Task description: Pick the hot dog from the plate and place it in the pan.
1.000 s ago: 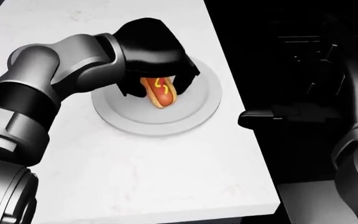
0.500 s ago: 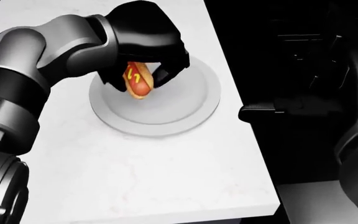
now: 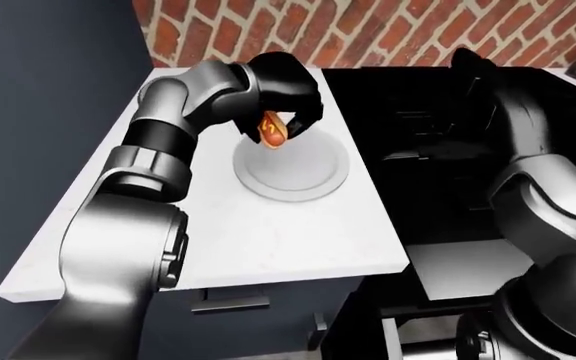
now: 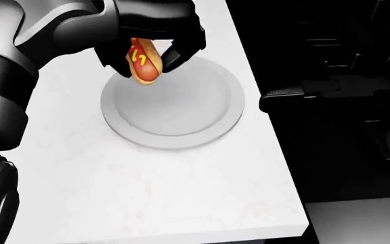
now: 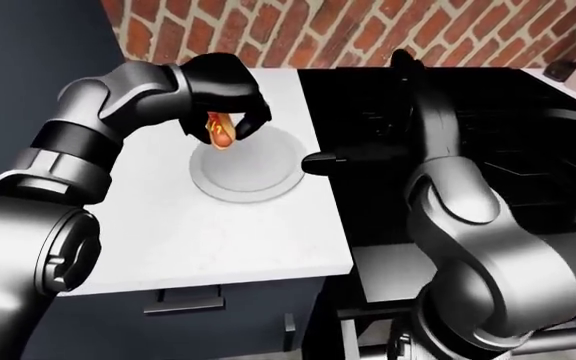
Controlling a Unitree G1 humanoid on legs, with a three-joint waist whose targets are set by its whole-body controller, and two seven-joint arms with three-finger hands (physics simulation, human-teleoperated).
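I have the hot dog (image 4: 143, 62) pinched in my left hand (image 4: 155, 30), its black fingers (image 4: 181, 51) closed round the bun, and it hangs nose-down in the upper left of the head view, clear of the plate (image 4: 208, 119) and over the plate's upper-left rim. The plate sits bare on the white bench (image 4: 147, 188), a round grey dish with nothing else on it that I can see. So I judge the pick is done and I am in the carry: the lift is made, the transfer to the pan is not yet begun. The pan itself I cannot make out with any confidence; to the right of the bench lies the black stove (image 3: 438, 150), and my own dark right hand pokes toward the plate from the right of the head view, but the pan's bowl is lost in the black. My right hand is somewhere up in that dark region in the eye views and I cannot tell whether it is wide or closed. The next move, as I see it, calls for swinging the left arm rightward across the plate toward the stove, keeping the grip firm and the hot dog high enough to clear my right hand, then lowering only once I can actually find the pan's rim.
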